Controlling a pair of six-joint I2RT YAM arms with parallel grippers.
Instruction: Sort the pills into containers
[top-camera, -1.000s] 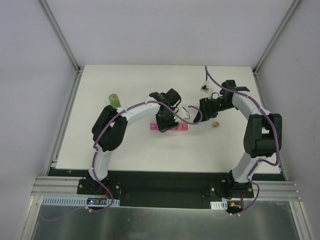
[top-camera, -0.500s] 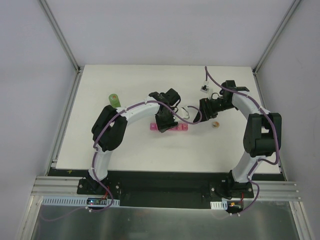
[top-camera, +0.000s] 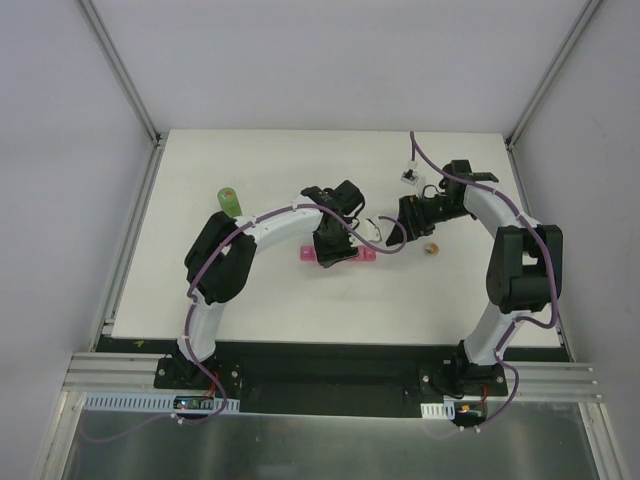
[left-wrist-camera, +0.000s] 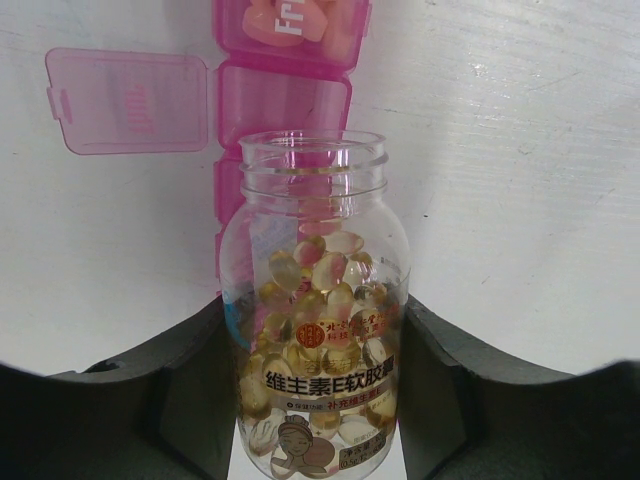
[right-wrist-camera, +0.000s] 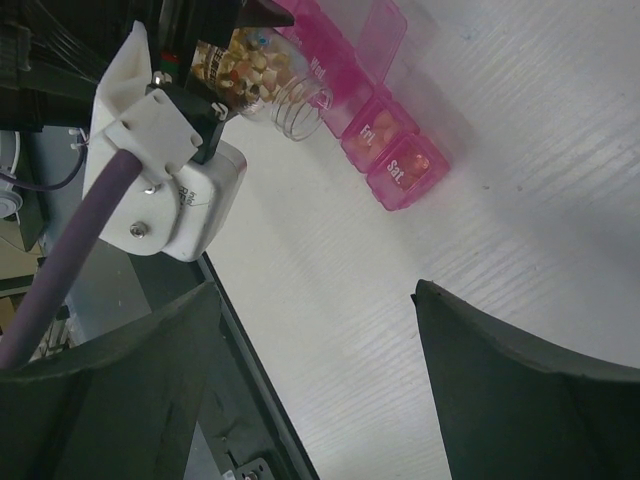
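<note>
My left gripper (left-wrist-camera: 315, 322) is shut on a small clear bottle (left-wrist-camera: 314, 205) with no cap, holding it on its side over the pink strip of containers (left-wrist-camera: 284, 98). The bottle's mouth points at the strip. Yellow-brown pills (left-wrist-camera: 322, 285) lie heaped inside the bottle. One compartment lid (left-wrist-camera: 125, 101) stands open to the left. The closed "Fri" compartment (left-wrist-camera: 292, 22) shows orange pieces through its lid. In the top view the left gripper (top-camera: 335, 247) covers the strip's (top-camera: 368, 256) middle. My right gripper (right-wrist-camera: 315, 290) is open and empty, above bare table just right of the strip (right-wrist-camera: 395, 152).
A green bottle (top-camera: 228, 199) stands at the back left. A small tan round piece (top-camera: 432, 248) lies on the table right of the strip, below the right gripper (top-camera: 402, 228). The left wrist's white camera housing (right-wrist-camera: 170, 175) shows close by in the right wrist view.
The left gripper with the bottle has shifted slightly right and nearer over the strip. The right arm has not visibly moved.
</note>
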